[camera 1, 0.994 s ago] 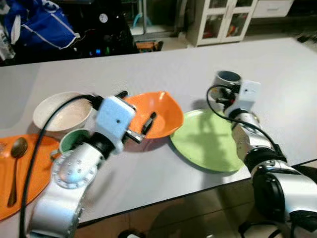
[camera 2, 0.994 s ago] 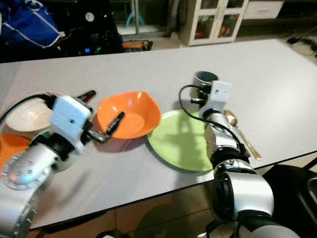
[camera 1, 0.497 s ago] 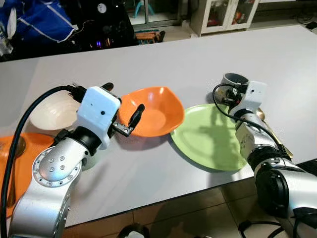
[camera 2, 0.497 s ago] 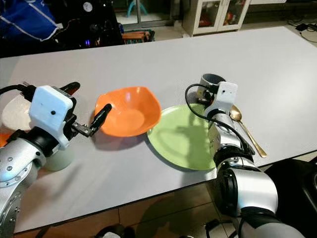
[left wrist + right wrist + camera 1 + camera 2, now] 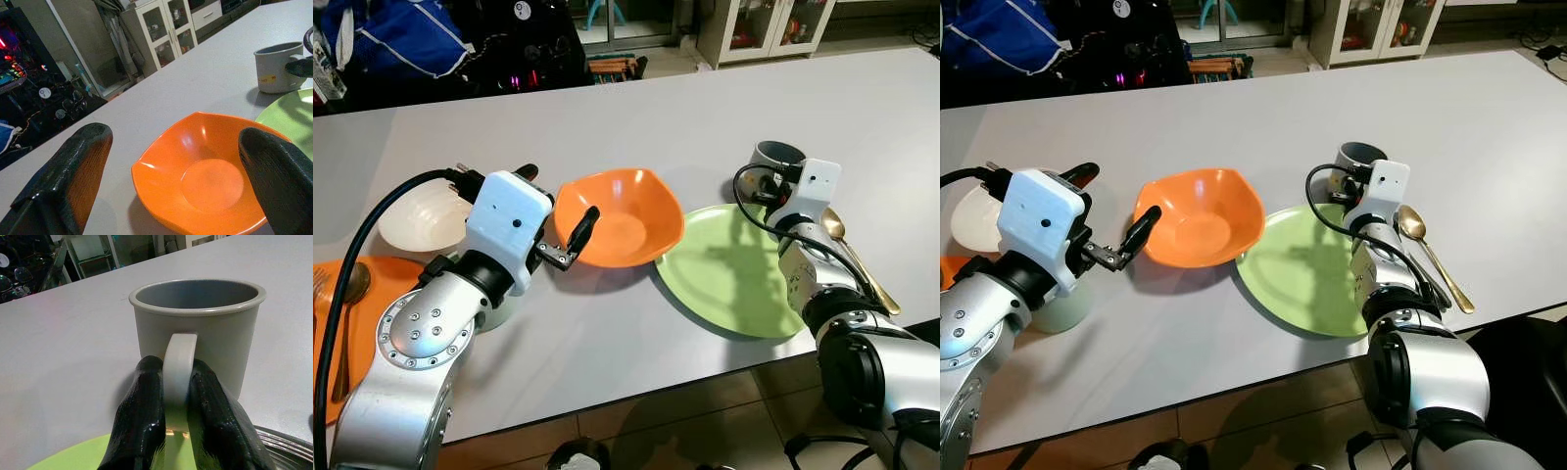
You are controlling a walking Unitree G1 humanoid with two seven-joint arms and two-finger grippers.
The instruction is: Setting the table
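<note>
Grey mug's handle (image 5: 178, 367) pinched inside right pincer (image 5: 176, 431).

home dining area | long table (image 5: 636, 108) | glass-door cabinet (image 5: 762, 24) | dishes laid out

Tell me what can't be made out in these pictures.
- Mug: its far side is turned away in the right wrist view; the right gripper, shut on the handle, covers part of it.
- Green cup: mostly behind the left arm in the eye views.
- Orange tray: cut off by the picture's edge.
</note>
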